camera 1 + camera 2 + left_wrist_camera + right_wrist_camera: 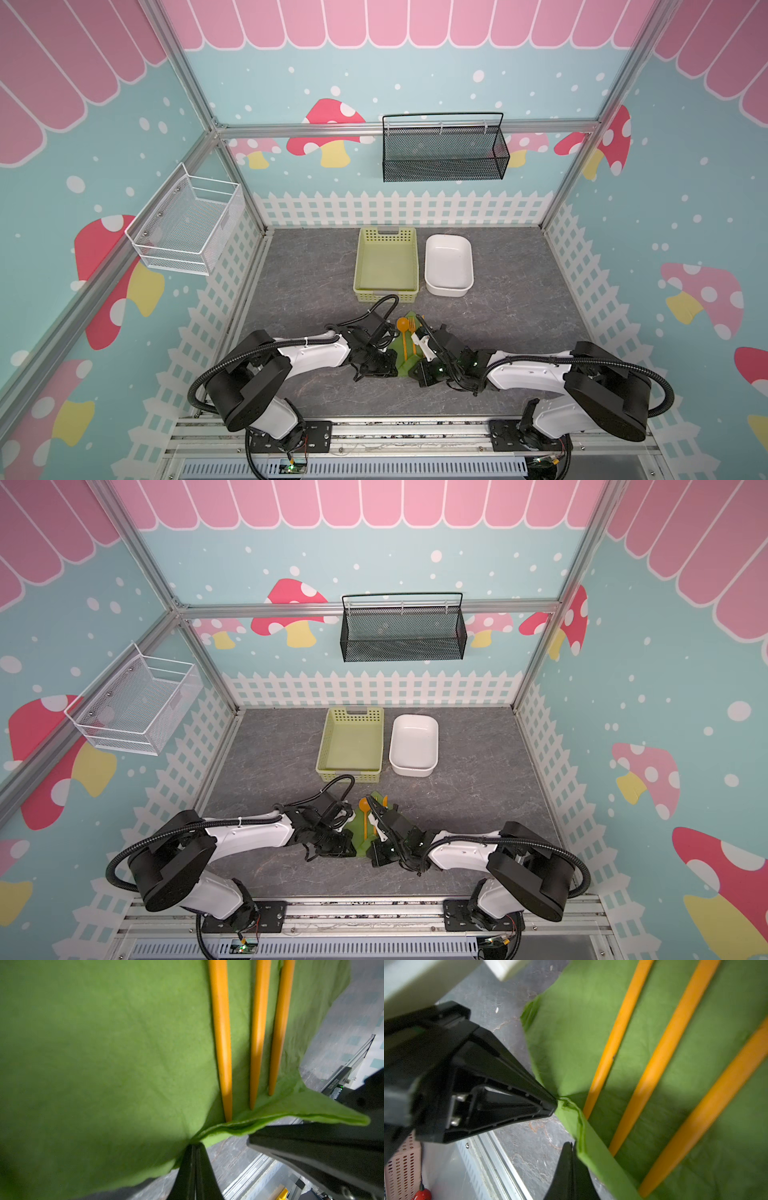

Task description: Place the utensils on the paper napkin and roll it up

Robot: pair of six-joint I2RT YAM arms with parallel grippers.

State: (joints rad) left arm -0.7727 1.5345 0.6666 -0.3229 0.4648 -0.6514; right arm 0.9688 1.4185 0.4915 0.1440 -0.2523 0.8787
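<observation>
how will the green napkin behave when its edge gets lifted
Probably floppy: the napkin bunches into folds where the left hand and right hand pinch its edge. Likely too limp to stay flat between them. The smooth utensils lying loose on it may slide or roll as it tilts.

L claw [195, 1145] pinched shut on paper napkin [104, 1053] edge, w/ a raised fold there. 3 orange utensils [257, 1032] side by side on it, handle tips nr fold. Grey counter [230, 1159] beneath.
</observation>
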